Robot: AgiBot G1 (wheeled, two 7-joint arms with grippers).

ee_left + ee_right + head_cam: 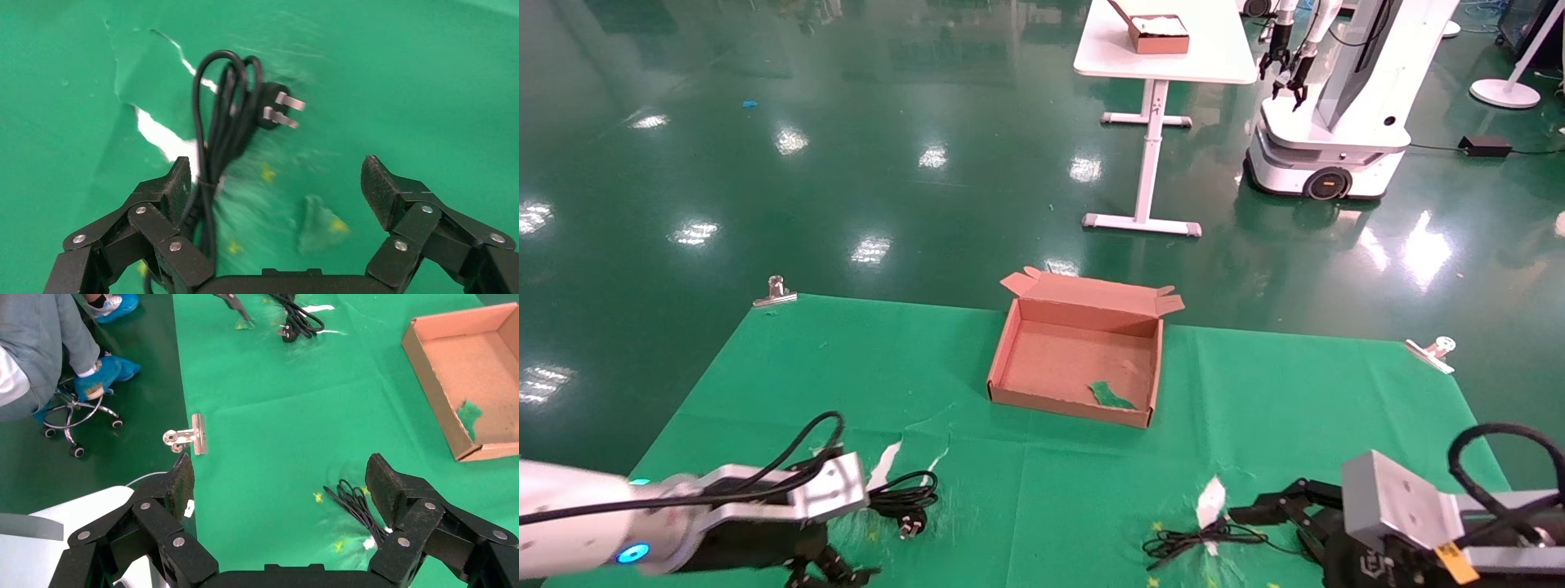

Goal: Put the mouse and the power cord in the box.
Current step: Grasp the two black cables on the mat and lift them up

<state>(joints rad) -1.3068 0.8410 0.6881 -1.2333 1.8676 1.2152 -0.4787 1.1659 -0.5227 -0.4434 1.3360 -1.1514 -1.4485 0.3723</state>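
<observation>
The brown cardboard box [1008, 359] lies open on the green cloth, flaps along its far edge. The power cord [903, 496] is coiled near the front left. In the left wrist view this cord [221, 131] runs past one finger of my open left gripper [278, 184], its pronged plug [276, 110] beyond. The left gripper [834, 573] hangs low at the cloth's front edge. The mouse body is hidden; only its thin cable [1197, 541] shows, just in front of my open right gripper [1267, 516]. That cable [356, 505] lies beside one right finger [385, 484].
Metal clips [775, 292] [1434, 351] pin the cloth's far corners. A green scrap [1109, 396] lies inside the box. White tears [1212, 500] mark the cloth. Beyond stand a white table [1214, 49] and another robot [1336, 106]. A seated person [43, 343] is beside the cloth.
</observation>
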